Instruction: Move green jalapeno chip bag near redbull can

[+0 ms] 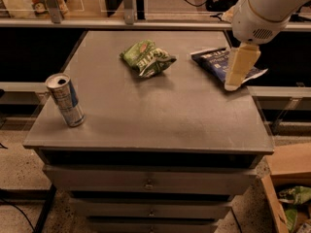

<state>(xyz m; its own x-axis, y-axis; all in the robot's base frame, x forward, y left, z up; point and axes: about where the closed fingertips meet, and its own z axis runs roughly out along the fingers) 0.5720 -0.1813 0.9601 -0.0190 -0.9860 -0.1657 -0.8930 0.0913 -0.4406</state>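
Observation:
The green jalapeno chip bag (pixel 146 58) lies crumpled on the grey cabinet top (pixel 146 110), toward the back middle. The redbull can (pixel 65 100) stands upright near the front left corner, pull-tab top showing. My gripper (pixel 236 75) hangs from the white arm (pixel 262 8) at the right, above the dark blue chip bag. It is well to the right of the green bag and far from the can. It holds nothing that I can see.
A dark blue chip bag (pixel 218 62) lies at the back right, partly behind the gripper. Shelving with items runs along the back. The cabinet has drawers (pixel 148 183) below. A cardboard box (pixel 289 188) stands on the floor at the right.

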